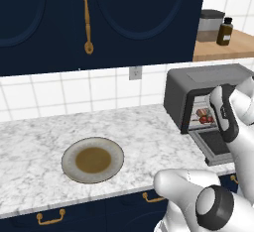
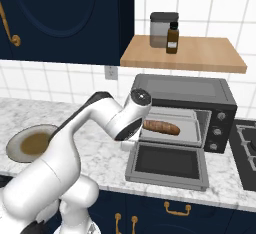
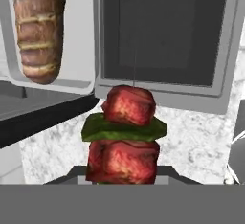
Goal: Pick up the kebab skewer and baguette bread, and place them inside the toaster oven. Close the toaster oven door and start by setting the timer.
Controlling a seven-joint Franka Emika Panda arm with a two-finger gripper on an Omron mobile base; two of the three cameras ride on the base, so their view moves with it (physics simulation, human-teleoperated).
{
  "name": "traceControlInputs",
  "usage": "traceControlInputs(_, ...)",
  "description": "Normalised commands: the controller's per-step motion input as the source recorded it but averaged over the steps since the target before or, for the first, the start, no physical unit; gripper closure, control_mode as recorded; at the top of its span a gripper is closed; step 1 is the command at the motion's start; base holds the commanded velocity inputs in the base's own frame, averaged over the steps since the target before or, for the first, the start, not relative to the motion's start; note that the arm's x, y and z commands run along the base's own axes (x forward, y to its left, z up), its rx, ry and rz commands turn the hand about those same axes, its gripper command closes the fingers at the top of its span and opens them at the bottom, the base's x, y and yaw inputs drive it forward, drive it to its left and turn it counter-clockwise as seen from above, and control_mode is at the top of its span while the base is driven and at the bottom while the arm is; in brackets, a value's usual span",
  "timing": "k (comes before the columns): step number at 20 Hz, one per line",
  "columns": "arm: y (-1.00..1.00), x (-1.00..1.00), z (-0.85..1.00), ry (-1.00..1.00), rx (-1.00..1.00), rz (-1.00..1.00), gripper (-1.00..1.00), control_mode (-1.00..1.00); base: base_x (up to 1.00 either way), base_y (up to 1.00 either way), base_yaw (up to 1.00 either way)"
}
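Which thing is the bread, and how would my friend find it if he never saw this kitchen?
Find the dark grey toaster oven on the marble counter, under the wooden shelf, with its door dropped open. Inside, on the pale tray, lies the baguette bread, a small golden-brown loaf. It is plain and ridged, unlike the kebab skewer with red and green chunks.

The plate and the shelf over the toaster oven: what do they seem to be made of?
The plate looks like glazed ceramic: pale speckled rim, brown glossy centre. The shelf looks like light unpainted wood: tan, matte, with a faint grain. As rendered, neither is certain.
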Motion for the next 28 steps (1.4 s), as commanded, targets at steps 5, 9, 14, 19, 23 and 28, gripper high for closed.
traceControlInputs(5,-0.77,0.02,0.00,-0.17,0.04,-0.16,1.00,-1.00,0.00,0.00,0.00)
traceControlInputs(9,-0.55,0.00,-0.05,-0.12,-0.03,-0.04,1.00,-1.00,0.00,0.00,0.00)
traceControlInputs(14,-0.40,0.00,-0.02,-0.14,-0.02,0.00,1.00,-1.00,0.00,0.00,0.00)
traceControlInputs(19,-0.10,0.35,0.00,-0.07,0.00,0.00,1.00,-1.00,0.00,0.00,0.00)
traceControlInputs(23,0.00,0.41,0.00,-0.10,0.00,0.01,1.00,-1.00,0.00,0.00,0.00)
traceControlInputs(28,-0.25,0.28,0.00,-0.02,0.00,0.00,1.00,-1.00,0.00,0.00,0.00)
